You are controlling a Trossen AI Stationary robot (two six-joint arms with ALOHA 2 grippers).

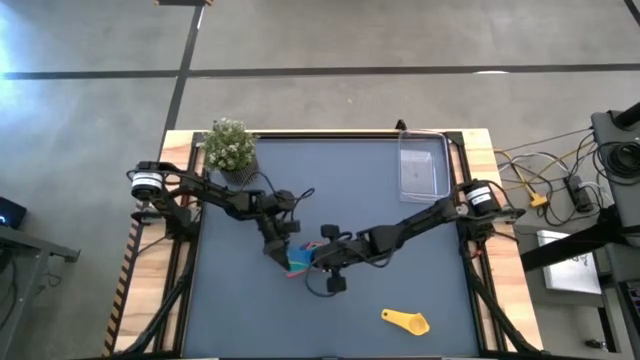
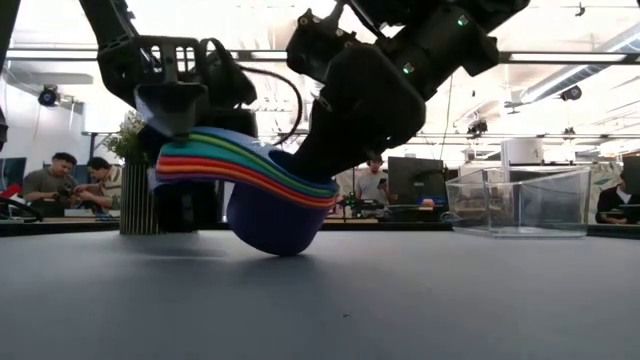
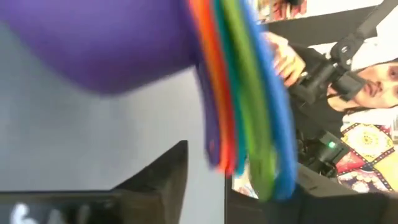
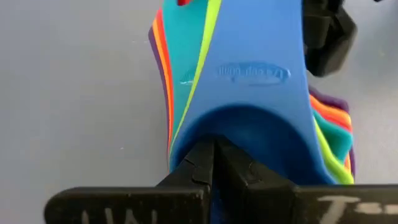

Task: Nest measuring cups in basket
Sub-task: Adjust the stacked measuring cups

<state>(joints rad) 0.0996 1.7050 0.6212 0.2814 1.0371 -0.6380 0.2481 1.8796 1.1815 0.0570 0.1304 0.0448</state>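
Several measuring cups are nested in one stack (image 2: 265, 195), purple outermost and blue on top. The stack stands tilted at the table's middle, its purple bowl (image 2: 275, 225) on the table and its handles (image 2: 200, 155) raised toward the left. My left gripper (image 3: 230, 180) stands open around the handles' free ends. My right gripper (image 4: 214, 155) is shut, its tips down in the top blue cup's bowl (image 4: 249, 118). One yellow cup (image 1: 405, 320) lies alone near the front edge. The clear basket (image 1: 422, 165) stands at the far right. My left gripper has one finger (image 2: 182, 115) lying on top of the handle stack's free end (image 2: 190, 140). Its other finger (image 3: 161, 180) stands apart from the purple underside with a gap between. My right gripper rests its shut fingertips (image 4: 208, 163) inside the hollow of the top blue cup (image 4: 261, 143). It comes slanting down from the table's right side. The stack leans under it, bowl on the table.
A small potted plant (image 1: 230, 145) stands at the far left corner. People sit at desks beyond the table in the low view. There is bare table between the stack and the basket (image 2: 520, 200) and along the front left.
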